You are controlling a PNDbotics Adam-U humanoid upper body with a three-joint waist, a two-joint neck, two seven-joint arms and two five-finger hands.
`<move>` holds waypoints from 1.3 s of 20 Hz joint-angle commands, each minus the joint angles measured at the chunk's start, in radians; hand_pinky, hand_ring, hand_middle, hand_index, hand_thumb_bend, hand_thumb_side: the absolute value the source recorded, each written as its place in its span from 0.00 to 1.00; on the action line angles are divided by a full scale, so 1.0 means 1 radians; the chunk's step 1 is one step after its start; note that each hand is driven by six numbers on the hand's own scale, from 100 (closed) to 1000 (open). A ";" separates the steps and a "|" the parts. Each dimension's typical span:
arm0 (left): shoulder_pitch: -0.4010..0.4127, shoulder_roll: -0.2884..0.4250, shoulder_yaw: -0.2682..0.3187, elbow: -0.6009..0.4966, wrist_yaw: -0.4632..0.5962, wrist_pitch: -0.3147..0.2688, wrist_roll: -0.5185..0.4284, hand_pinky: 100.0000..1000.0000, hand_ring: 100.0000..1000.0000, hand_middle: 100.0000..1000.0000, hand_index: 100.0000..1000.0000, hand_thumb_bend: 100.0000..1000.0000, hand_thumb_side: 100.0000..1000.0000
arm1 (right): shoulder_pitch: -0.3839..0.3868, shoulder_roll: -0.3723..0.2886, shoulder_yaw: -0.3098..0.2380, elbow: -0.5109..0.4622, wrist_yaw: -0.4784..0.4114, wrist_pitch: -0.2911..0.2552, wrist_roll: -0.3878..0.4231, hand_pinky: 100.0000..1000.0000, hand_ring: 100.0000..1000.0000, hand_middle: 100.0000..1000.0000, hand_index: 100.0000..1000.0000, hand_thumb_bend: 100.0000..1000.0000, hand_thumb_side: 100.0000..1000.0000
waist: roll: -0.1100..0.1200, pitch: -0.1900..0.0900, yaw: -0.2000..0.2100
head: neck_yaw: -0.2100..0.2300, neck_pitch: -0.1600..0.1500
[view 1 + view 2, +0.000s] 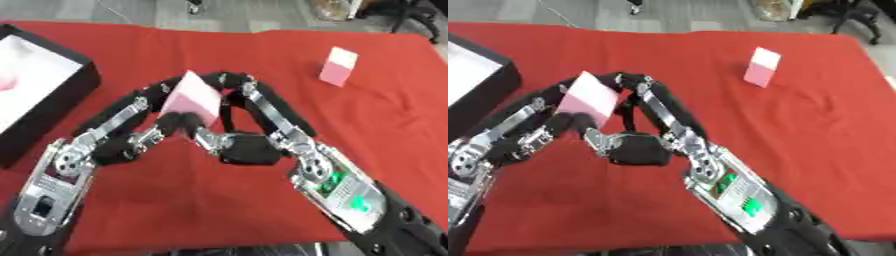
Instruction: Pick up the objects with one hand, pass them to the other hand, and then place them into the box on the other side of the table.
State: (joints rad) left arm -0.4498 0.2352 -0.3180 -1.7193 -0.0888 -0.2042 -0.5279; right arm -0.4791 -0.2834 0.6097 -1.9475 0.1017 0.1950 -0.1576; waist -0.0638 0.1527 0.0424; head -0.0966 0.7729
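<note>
A pink and white carton (pixel 191 97) is held tilted above the red table (pixel 175 200), between my two hands at the middle. My left hand (pixel 144 107) comes up from the lower left, its fingers along the carton's left edge and its thumb (pixel 178 121) at the bottom. My right hand (pixel 254 149) comes in from the lower right, fingers (pixel 248 90) curled over the carton's upper right side and thumb under its lower corner. A second pink and white carton (pixel 338 66) stands upright at the far right of the table.
A black box with a white inside (pixel 61 97) sits at the table's left edge. The red cloth ends at the near edge below my forearms. Chair legs and floor show beyond the far edge.
</note>
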 commanded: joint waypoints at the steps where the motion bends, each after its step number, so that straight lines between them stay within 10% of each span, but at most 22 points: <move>1: -0.008 0.002 -0.007 -0.002 -0.003 -0.001 -0.001 0.71 0.84 0.60 0.88 0.00 0.76 | -0.022 0.000 -0.013 -0.045 0.005 -0.005 0.003 0.60 0.16 0.13 0.29 0.00 0.34 | 0.003 -0.012 -0.001 | 0.004 -0.003; 26: -0.025 -0.007 -0.006 -0.008 0.053 0.030 0.070 0.66 0.75 0.42 0.43 0.00 0.68 | -0.021 0.002 -0.006 -0.007 0.080 -0.032 0.118 0.64 0.22 0.27 0.48 0.00 0.43 | 0.005 -0.012 -0.003 | 0.006 -0.003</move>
State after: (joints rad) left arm -0.4510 0.2352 -0.3252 -1.7188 -0.0442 -0.1814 -0.4624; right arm -0.4851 -0.2882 0.5914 -1.9347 0.1731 0.1715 -0.0501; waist -0.0638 0.1527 0.0413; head -0.0926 0.7729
